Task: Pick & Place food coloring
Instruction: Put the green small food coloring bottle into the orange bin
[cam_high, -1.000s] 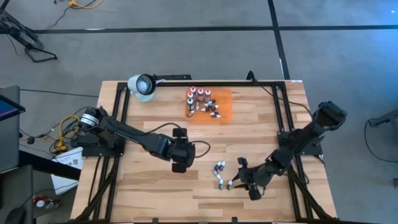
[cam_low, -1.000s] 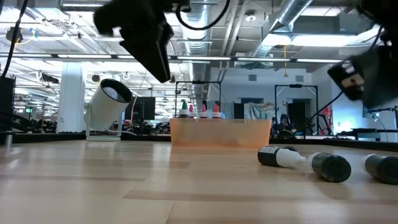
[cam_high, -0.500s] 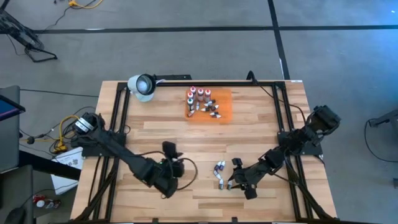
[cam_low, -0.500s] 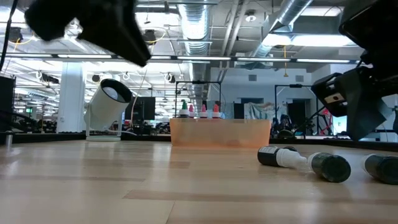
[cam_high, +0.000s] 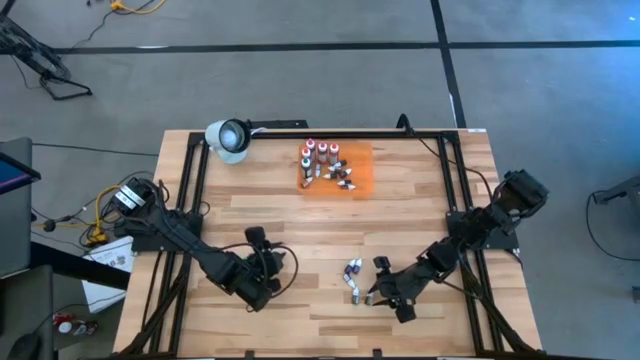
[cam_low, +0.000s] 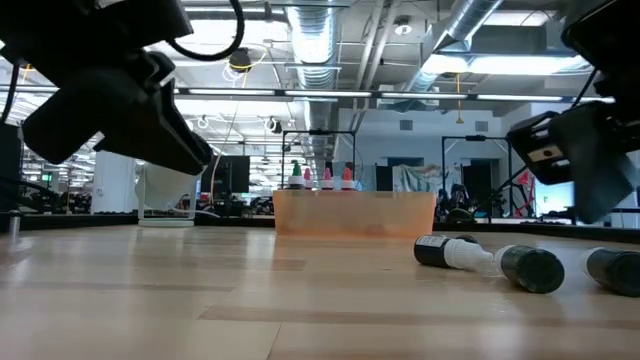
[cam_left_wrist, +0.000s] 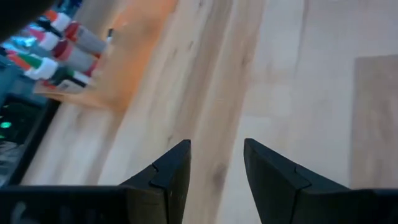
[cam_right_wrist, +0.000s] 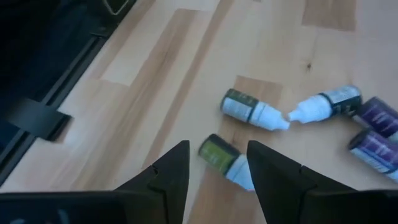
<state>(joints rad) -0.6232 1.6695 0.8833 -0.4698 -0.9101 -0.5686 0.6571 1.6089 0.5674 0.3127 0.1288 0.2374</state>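
While my right gripper hovers with jaws parted and empty, the small green-labelled dropper bottle with a white tip lies on the wooden desk just ahead, long axis slanting across the gap; left gripper waits farther off, also empty.

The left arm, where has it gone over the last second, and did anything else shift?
The left tool pulled back toward the table's near left, empty. The right tool edged nearer the loose bottles, open above them. Those bottles and the bottles in the orange bin have not moved.
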